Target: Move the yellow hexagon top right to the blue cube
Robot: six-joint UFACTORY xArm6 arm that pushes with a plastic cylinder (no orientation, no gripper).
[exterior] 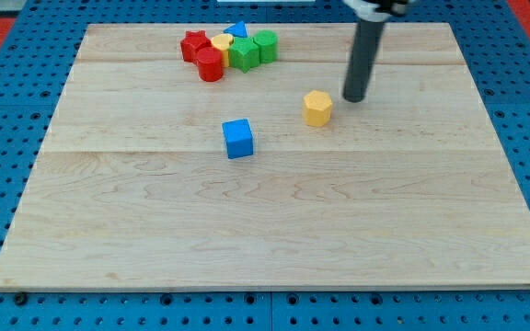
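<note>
You'll find my tip (353, 98) resting on the board (274, 230) just to the right of the yellow hexagon (317, 108) and slightly above it in the view, with a narrow gap of bare wood between them; the two are not touching. There is no pincer here to open or close: the arm ends in a plain dark rod, and it has hold of nothing.

The hexagon sits a little right of the board's centre, in the upper half. The blue cube (238, 139) lies to its lower left, apart from it, so the hexagon is already up and to the right of the cube with clear wood between them.

Near the board's top edge, left of centre, you have a tight cluster: a red star (193, 44), a red cylinder (210, 65), a small yellow block (222, 42), a blue triangle (237, 30), a green star-like block (243, 55) and a green cylinder (266, 45), most of them touching.

The whole lower half of the board is open, as are the left side and the right side beyond the rod. The hexagon and cube both stand well in from every edge.
</note>
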